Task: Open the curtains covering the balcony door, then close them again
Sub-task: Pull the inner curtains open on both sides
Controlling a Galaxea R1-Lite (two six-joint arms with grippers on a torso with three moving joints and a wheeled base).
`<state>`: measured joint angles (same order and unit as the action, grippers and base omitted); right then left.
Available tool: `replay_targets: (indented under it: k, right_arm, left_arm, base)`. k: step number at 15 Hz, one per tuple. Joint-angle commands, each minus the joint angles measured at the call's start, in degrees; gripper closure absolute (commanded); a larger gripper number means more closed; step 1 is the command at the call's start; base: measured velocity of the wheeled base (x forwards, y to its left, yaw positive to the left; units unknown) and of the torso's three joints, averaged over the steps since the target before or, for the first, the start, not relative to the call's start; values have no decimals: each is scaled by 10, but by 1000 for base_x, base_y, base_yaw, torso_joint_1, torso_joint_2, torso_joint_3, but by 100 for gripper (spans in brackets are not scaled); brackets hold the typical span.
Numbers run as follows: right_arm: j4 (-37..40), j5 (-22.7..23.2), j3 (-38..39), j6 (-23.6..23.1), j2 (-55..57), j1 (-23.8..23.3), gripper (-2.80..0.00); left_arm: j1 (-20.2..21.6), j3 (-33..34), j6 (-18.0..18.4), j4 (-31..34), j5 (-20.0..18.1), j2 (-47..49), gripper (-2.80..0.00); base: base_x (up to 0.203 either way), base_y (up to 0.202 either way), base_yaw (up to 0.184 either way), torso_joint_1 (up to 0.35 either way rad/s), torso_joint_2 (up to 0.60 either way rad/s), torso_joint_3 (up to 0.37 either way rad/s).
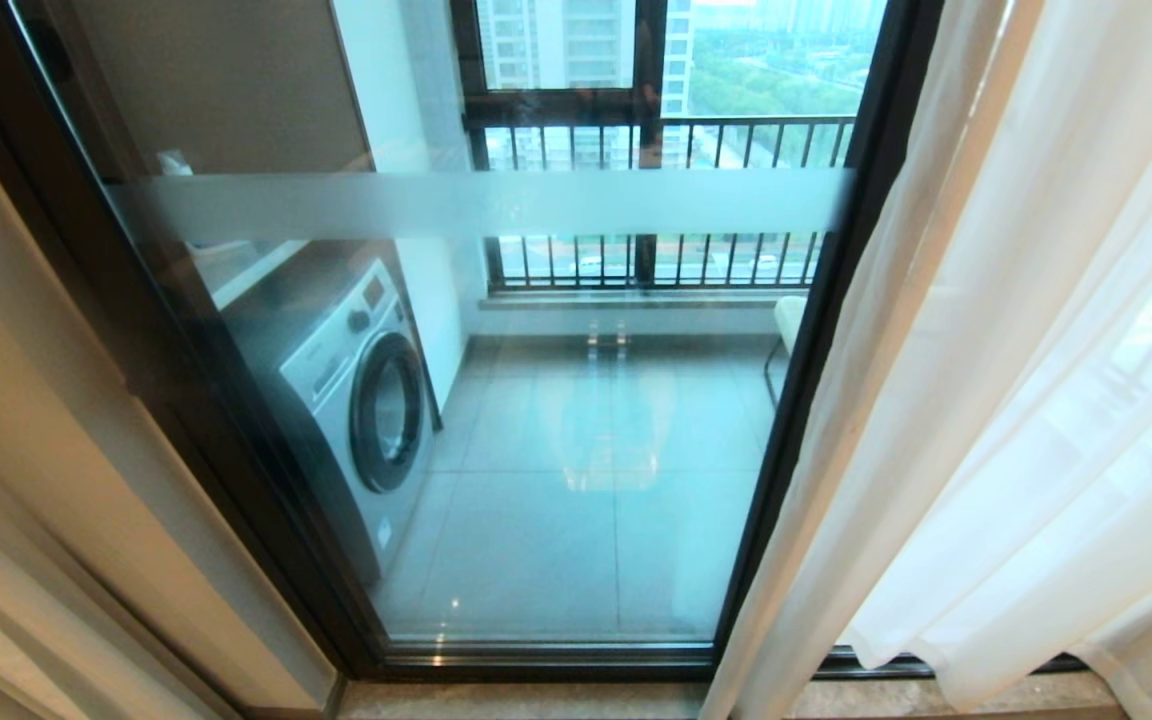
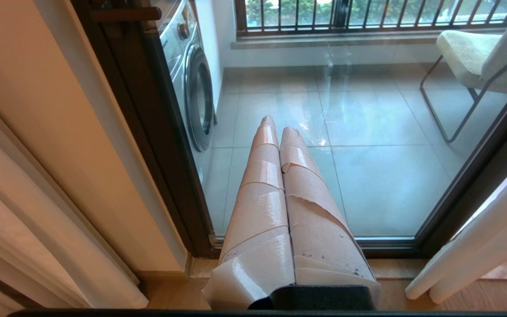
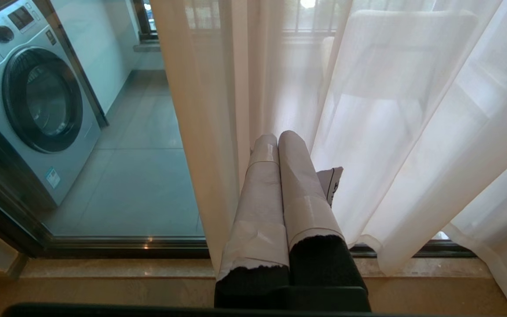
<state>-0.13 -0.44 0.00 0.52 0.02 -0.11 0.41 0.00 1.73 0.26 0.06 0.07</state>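
The balcony door (image 1: 586, 450) is a glass panel with a frosted band (image 1: 476, 203) in a dark frame (image 1: 816, 330), and it stands uncovered ahead. The sheer white curtains (image 1: 1016, 350) hang bunched at the right, past the frame. Neither arm shows in the head view. My left gripper (image 2: 280, 125) is shut and empty, its taped fingers pressed together and pointing at the glass (image 2: 368, 176). My right gripper (image 3: 280, 138) is also shut and empty, directly in front of the curtains' folds (image 3: 390, 110). Whether it touches the fabric cannot be told.
Behind the glass stand a washing machine (image 1: 356, 400) at the left, a chair (image 2: 473, 53) at the right and a black railing (image 1: 736, 135). A beige wall (image 1: 56, 420) with cream fabric folds (image 2: 24, 229) borders the left. A stone sill (image 1: 586, 700) runs below the door.
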Motion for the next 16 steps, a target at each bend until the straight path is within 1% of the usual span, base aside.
replay_targets:
  k: [1, 6, 8, 12, 13, 14, 16]
  right_arm:
    - [0, 0, 0, 0, 0, 0, 0]
    - [0, 1, 0, -3, 0, 0, 0]
    - [5, 3, 0, -34, 0, 0, 0]
    - [-9, 4, 0, -35, 0, 0, 0]
    - [-22, 13, -1, -34, 0, 0, 0]
    - [-35, 37, -7, -33, 0, 0, 0]
    - [-32, 85, -43, -37, 1, 0, 0]
  left_arm:
    - [0, 0, 0, 0, 0, 0, 0]
    - [0, 0, 0, 0, 0, 0, 0]
    - [0, 0, 0, 0, 0, 0, 0]
    - [0, 0, 0, 0, 0, 0, 0]
    - [0, 0, 0, 0, 0, 0, 0]
    - [0, 0, 0, 0, 0, 0, 0]
    - [0, 0, -1, 0, 0, 0, 0]
  base:
    - [0, 0, 0, 0, 0, 0]
    - [0, 0, 0, 0, 0, 0]
    - [0, 0, 0, 0, 0, 0]
    - [0, 0, 0, 0, 0, 0]
    - [0, 0, 0, 0, 0, 0]
    - [0, 0, 0, 0, 0, 0]
    - [0, 0, 0, 0, 0, 0]
